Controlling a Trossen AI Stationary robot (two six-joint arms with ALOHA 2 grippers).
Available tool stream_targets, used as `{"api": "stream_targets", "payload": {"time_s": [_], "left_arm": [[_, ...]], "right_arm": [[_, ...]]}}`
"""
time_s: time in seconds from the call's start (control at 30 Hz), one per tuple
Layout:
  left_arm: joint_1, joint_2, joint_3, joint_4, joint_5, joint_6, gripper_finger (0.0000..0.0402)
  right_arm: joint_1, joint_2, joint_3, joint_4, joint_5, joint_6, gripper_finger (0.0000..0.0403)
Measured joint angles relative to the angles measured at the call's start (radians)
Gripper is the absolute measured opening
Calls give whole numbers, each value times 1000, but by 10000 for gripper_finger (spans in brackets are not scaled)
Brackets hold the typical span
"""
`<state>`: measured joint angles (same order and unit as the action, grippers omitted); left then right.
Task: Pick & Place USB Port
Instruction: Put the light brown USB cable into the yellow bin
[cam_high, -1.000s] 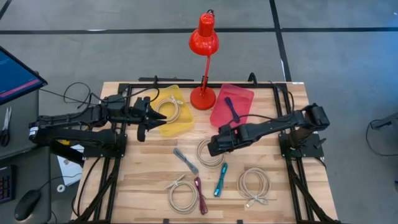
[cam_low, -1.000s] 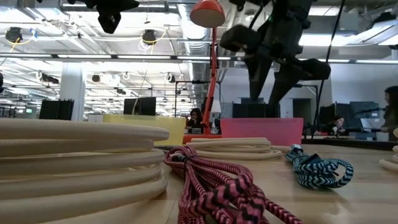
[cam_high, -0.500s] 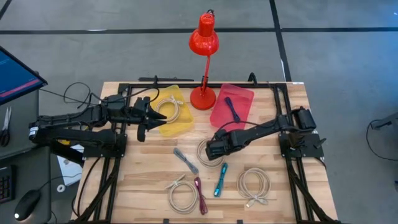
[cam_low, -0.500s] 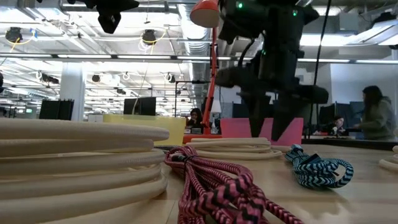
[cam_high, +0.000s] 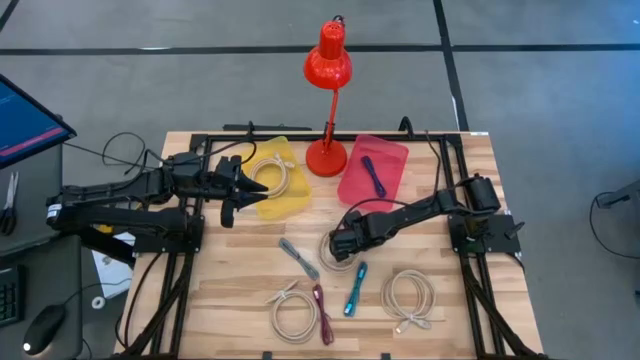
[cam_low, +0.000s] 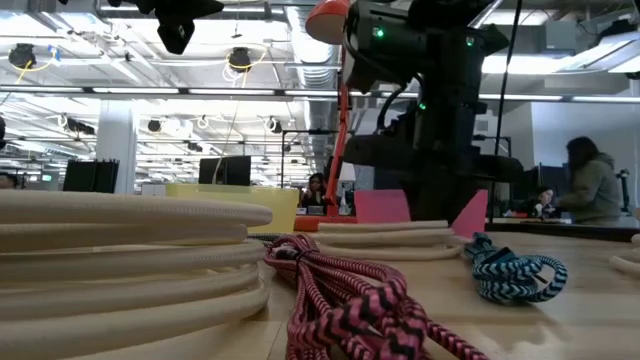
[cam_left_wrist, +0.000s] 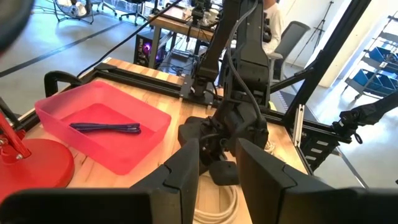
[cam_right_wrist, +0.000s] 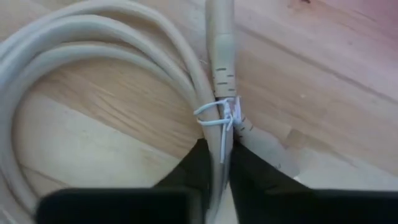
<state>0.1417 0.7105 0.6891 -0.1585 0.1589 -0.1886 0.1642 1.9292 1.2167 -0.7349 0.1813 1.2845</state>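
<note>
We see the right gripper (cam_high: 338, 243) stretched low across the wooden slat table (cam_high: 230, 290), its arm reaching in from the far right edge, and its jaws pinching the beige coiled cable (cam_right_wrist: 112, 81) bound with a white twist tie (cam_right_wrist: 221, 118); the cable's tied neck runs straight between the two dark fingertips (cam_right_wrist: 199, 158), with the loop curving off to one side of them. The left gripper (cam_high: 245, 183) hangs level above the yellow plastic tray (cam_high: 285, 200), jaws spread, a second beige coil (cam_high: 275, 175) lying in the tray ahead of them. We count four beige coils in all, one grey cable (cam_high: 298, 257), one pink-and-black braided cable (cam_high: 321, 313), one teal braided cable (cam_high: 354, 290), and one dark purple cable (cam_high: 373, 176) inside the pink plastic tray (cam_high: 392, 155). A red desk lamp (cam_high: 327, 70) stands between the trays.
</note>
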Motion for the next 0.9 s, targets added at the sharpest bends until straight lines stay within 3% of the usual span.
{"api": "stream_targets", "payload": {"time_s": [0.3,0.7,0.9], "left_arm": [[0,0,0,0,0,-1,106],[0,0,0,2,0,-5,106],[0,24,0,6,-43,-169,106]], "right_arm": [[-1,-37,34,-38,4,-62,9],[-61,-272,134,-106,233,-205,9],[-104,-346,214,-91,334,-346,9]]}}
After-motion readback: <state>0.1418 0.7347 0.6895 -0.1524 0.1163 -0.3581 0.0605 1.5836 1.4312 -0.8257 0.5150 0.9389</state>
